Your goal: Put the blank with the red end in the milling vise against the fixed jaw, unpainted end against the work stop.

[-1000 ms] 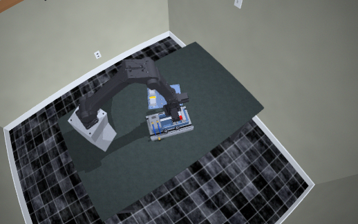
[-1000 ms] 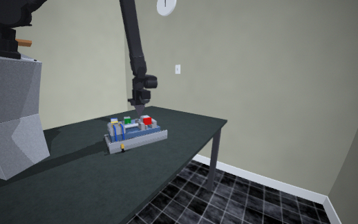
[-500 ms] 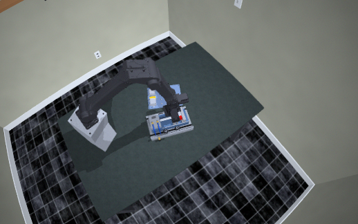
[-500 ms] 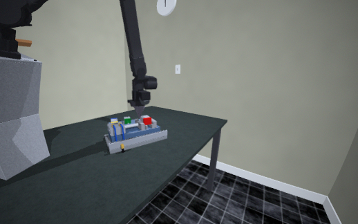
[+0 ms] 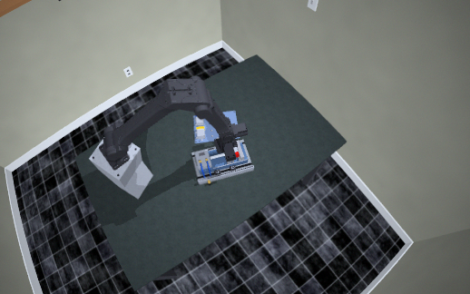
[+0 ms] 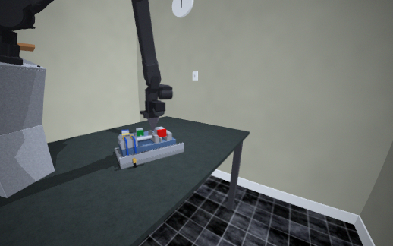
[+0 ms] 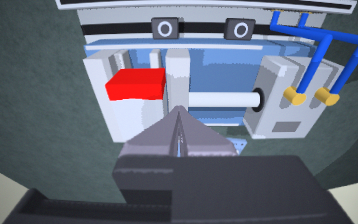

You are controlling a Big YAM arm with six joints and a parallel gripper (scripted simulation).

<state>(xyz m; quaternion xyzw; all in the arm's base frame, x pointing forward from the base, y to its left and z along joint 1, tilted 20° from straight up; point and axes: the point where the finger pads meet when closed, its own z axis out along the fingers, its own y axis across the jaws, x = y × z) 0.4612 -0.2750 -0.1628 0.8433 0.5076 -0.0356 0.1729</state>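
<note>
Above the vise (image 5: 227, 174) (image 6: 152, 155) (image 7: 225, 47), the hand's (image 5: 231, 154) (image 6: 153, 129) (image 7: 179, 111) fingertips meet, partly hiding the red-ended blank (image 5: 237, 154) (image 6: 161, 132) (image 7: 135, 85) from overhead.

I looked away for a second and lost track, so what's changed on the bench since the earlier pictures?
Nothing has visibly changed that I can make out. The gripper is shut, holding nothing, by the vise, and the red-ended blank sits there as before.
</note>
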